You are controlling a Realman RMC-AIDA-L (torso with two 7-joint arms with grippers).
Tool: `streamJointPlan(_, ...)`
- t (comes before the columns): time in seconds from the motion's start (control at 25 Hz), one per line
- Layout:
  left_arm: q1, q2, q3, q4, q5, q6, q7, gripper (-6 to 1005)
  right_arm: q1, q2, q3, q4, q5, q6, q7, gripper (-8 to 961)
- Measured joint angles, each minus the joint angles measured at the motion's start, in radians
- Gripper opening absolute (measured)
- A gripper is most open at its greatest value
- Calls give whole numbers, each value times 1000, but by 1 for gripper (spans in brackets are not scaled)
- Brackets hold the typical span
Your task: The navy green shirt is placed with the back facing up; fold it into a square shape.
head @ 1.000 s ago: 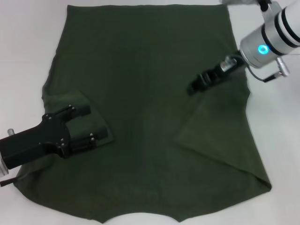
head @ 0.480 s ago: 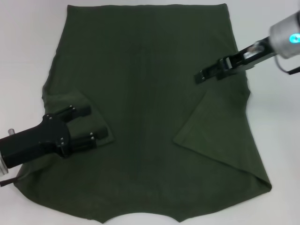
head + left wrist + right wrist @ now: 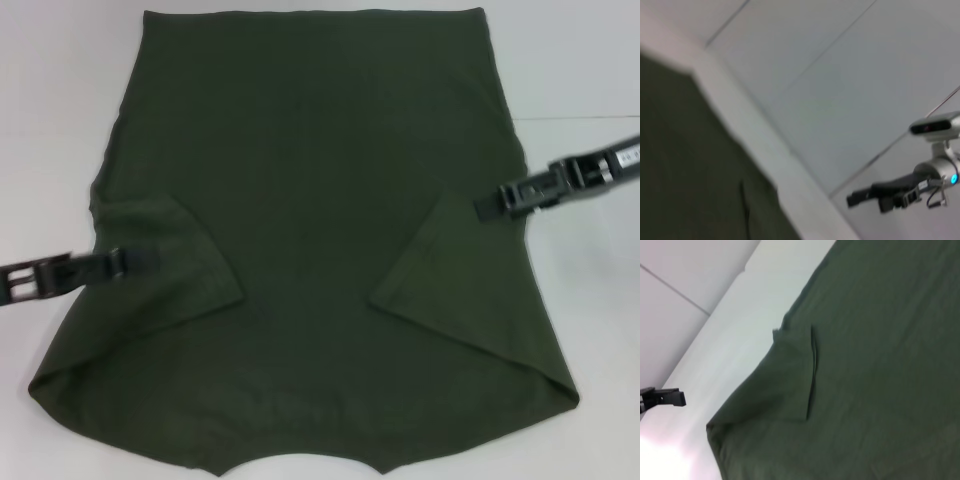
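Shirt [image 3: 310,200] is spread flat on the white table [image 3: 50,100], plain back side up, filling pretty much the whole middle of the head view. It's the navy green shirt from the task, and it's far bigger than either gripper. Hem edge sits up at 12 o'clock, and the curved neckline dips in at the 6 o'clock edge. Both sleeves are folded in over the body: the left sleeve [image 3: 170,260] makes a flap around 8 o'clock, and the right sleeve [image 3: 450,280] makes a bigger triangular flap around 4 o'clock, with its point aimed at the shirt's center.

Left gripper [image 3: 140,262] comes in from the 9 o'clock edge, with its tip over the left sleeve flap. Right gripper [image 3: 490,207] reaches in from 3 o'clock, with its tip right at the shirt's side edge, just above the right flap. Both look thin and edge-on from the head camera, so honestly I can't tell whether the left set of jaws is open (the wrist cams don't help either), but the right set is open and neither is clamped on anything.

Left wrist view shows shirt fabric and the table edge, plus the other arm's gripper farther off. Right wrist view shows the left sleeve fold lying on the shirt
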Motion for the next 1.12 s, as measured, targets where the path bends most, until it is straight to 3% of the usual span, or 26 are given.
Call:
streamJointPlan(0.16, 6, 43, -8, 73, 144, 59, -214, 890, -26, -8, -2, 2, -4, -26, -11, 930)
streamJointPlan(0.36, 14, 70, -73, 100, 268, 75, -354, 889, -44, -10, -26, 9, -9, -63, -26, 930)
streamJointPlan(0.6, 7, 81, -131, 97, 429, 41, -444, 888, -72, 1, -40, 12, -19, -73, -48, 931)
streamJointPlan(0.92, 2, 96, -157, 99, 495, -15, -482, 887, -82, 1, -40, 50, -40, -64, -75, 931)
streamJointPlan(1.12, -6, 92, -152, 82, 536, -114, -480, 886, -88, 7, -40, 50, -44, -63, -79, 930)
